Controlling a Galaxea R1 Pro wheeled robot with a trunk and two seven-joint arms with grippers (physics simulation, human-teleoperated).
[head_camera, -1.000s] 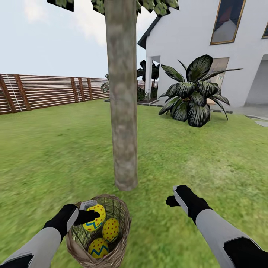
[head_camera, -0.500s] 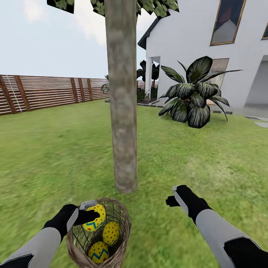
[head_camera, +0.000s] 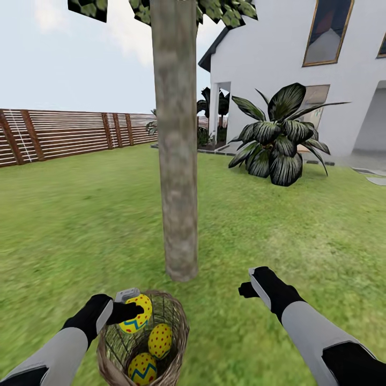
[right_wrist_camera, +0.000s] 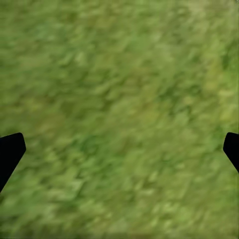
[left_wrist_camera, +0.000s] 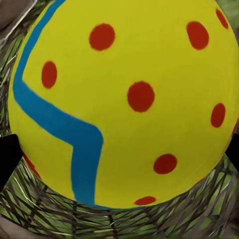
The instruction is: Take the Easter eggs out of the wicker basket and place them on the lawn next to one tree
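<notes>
Garden scene: flat green lawn (head_camera: 80, 225) across most of the head frame, brown slatted fence (head_camera: 64, 133) at left, white house (head_camera: 300, 69) upper right with a broad-leaved plant (head_camera: 279, 139) in front.

Change over the last second: wicker basket (head_camera: 174, 343) at bottom centre-left has dropped lower in frame, and the trunk base a little too, while both arms and the held egg (head_camera: 135, 313) keep their places. So the basket and the two eggs in it sank relative to the held egg; it is lifting clear. Judgement: first extraction underway, two left to go.

Left end effector (head_camera: 128, 305) is pinching that egg at the basket's rim; left wrist view has the egg (left_wrist_camera: 124, 99) large between dark fingertips (left_wrist_camera: 9, 157), weave behind it. Dotted egg (head_camera: 160, 340) and zigzag egg (head_camera: 141, 369) sit inside the basket.

Right end effector (head_camera: 249, 287) is spread and empty over grass, right of the trunk base, fingertips (right_wrist_camera: 10, 152) well apart.

Materials: eggs smooth, glossy yellow, red dots, blue zigzag. Basket open brown weave, bucket-shaped. Trunk mottled grey-brown, straight cylinder. Grass short, blurry texture.
</notes>
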